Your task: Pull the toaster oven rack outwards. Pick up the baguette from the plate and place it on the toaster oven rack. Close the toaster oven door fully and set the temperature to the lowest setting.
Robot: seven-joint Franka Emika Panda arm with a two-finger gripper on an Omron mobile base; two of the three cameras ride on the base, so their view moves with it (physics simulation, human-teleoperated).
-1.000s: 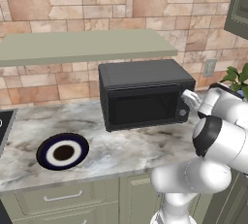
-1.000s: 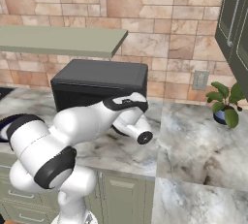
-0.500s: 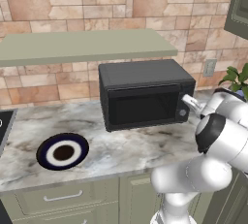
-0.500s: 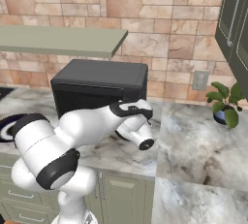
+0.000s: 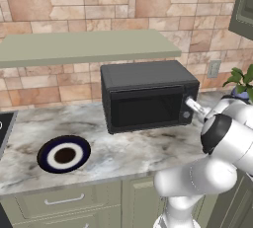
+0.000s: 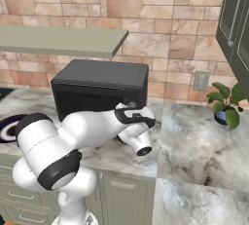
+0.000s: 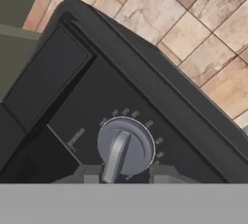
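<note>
Door's up and shut on the toaster oven (image 5: 147, 96), so that step looks finished. The plate (image 5: 64, 154) sits bare on the surface at about eight o'clock from the oven, no baguette on it, so the loaf is presumably inside, though the dark glass hides it. Now the last step: the tool (image 7: 124, 170) is right at the grey temperature knob (image 7: 125, 146) on the right-hand panel, one finger tip (image 7: 89, 174) either side of the knob's lower rim, jaws drawn in close around it. Whether they truly pinch it, I cannot tell. The pointer aims toward six o'clock in the hand view; the knob may need turning to lowest.
</note>
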